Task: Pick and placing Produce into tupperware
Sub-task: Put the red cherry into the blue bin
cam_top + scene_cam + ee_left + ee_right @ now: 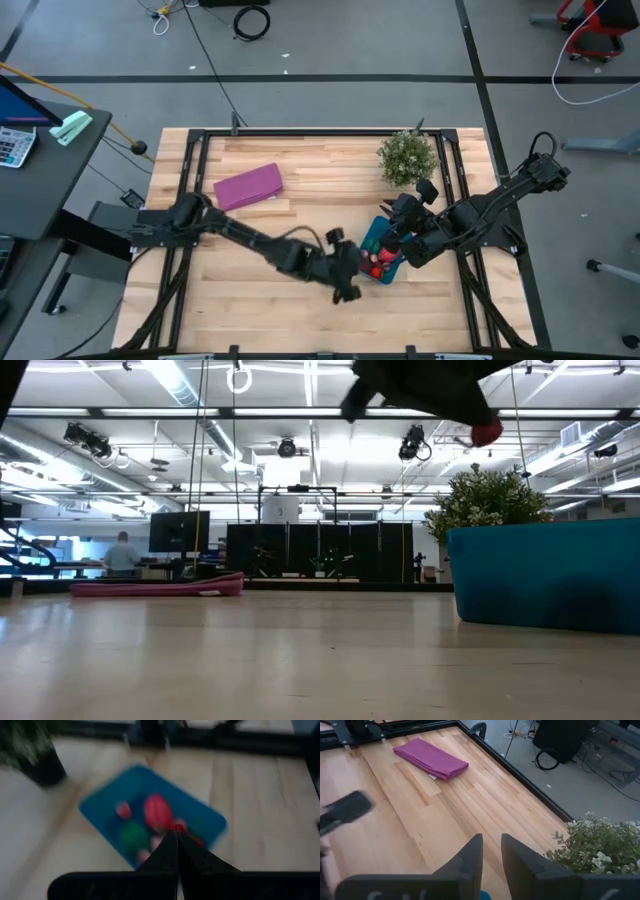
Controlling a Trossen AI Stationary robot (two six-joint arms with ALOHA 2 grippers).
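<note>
The teal-blue tupperware (372, 238) sits on the table right of centre, and it fills the low view's right side (545, 575). In the left wrist view it (107, 802) holds a large red piece (157, 812), a green piece (132, 836) and small pink pieces (123, 810). My left gripper (176, 834) is above the tupperware's near end, shut on a small red piece of produce (176, 826). That piece shows in the low view (487, 432) above the container. My right gripper (491, 851) is mostly shut and holds nothing. It hovers by the tupperware's far end (392, 225). My left gripper pinches the small red piece of produce (176, 826) between the ends of its two fingers, coming from above and slanting down. The piece (487, 432) is lifted clear and hangs over the tupperware's rim. The view is blurred, so which part of the piece is held does not show.
A bushy green potted plant (407, 157) stands just beyond the tupperware, close to my right arm. A flat purple folded object (248, 186) lies on the table's far left part. Bare wood lies between it and the tupperware. A black frame (320, 131) edges the table.
</note>
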